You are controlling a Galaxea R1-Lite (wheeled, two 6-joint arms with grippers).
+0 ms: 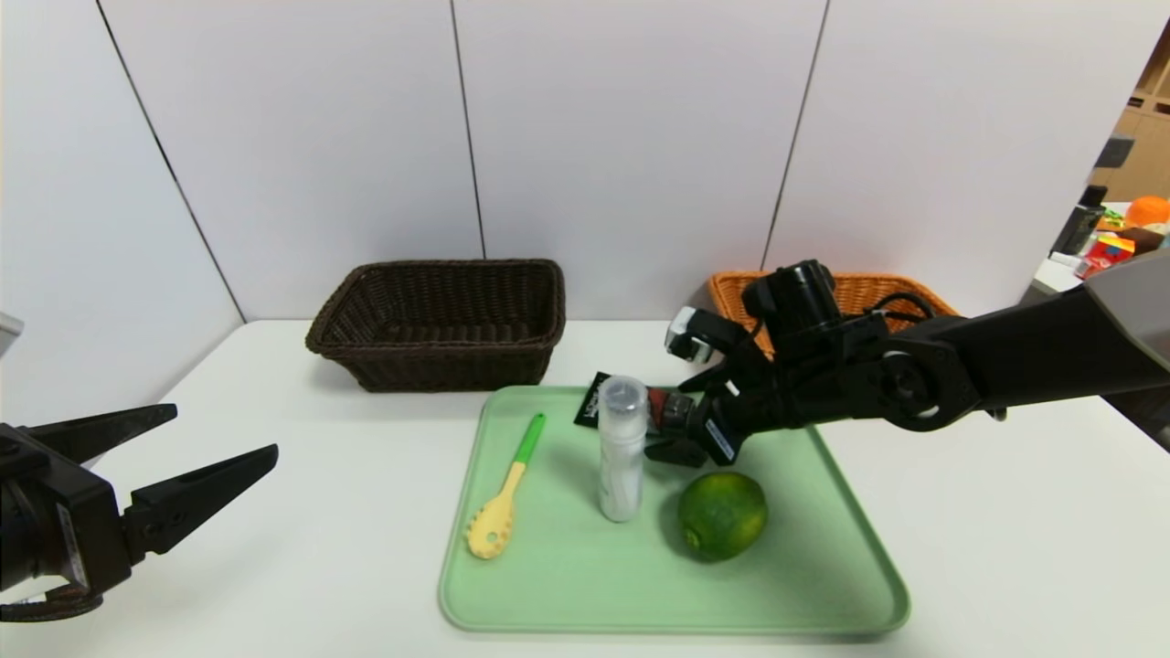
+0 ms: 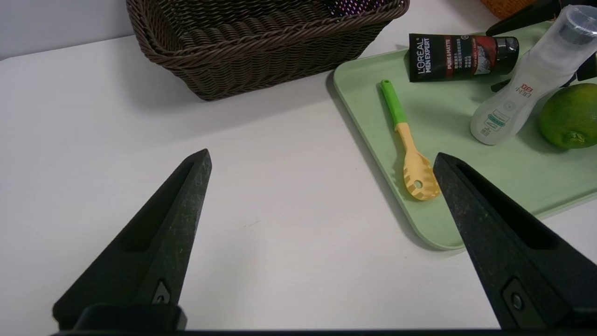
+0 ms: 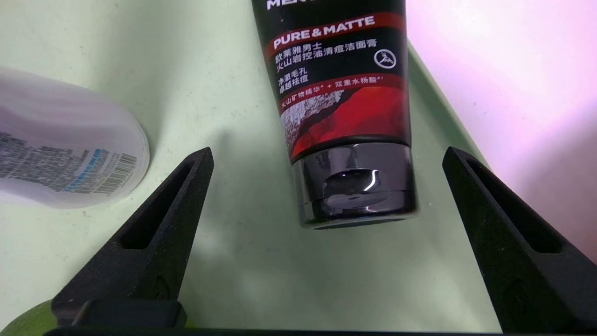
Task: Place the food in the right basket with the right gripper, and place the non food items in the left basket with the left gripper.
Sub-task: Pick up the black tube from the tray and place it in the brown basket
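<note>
Fingers spread wide and empty, your right gripper point(image 1: 675, 413) straddles the capped end of the black tube point(image 3: 347, 112) at the far side of the tray point(image 1: 676, 616), where you should close squarely, clear of the bottle point(image 1: 622, 457), while your open left gripper point(image 1: 225, 429) hangs left of the tray.

tray point(image 1: 676, 594): on the surface point(image 1: 302, 567), before the two baskets
left basket point(image 1: 439, 356): behind the tray, to its left
right basket point(image 1: 859, 291): behind the tray, to its right
spatula point(image 1: 510, 489): on the tray, left side
bottle point(image 1: 622, 457): between spatula and fruit point(image 1: 722, 514)
tube point(image 2: 461, 57): on the tray, behind the bottle
</note>
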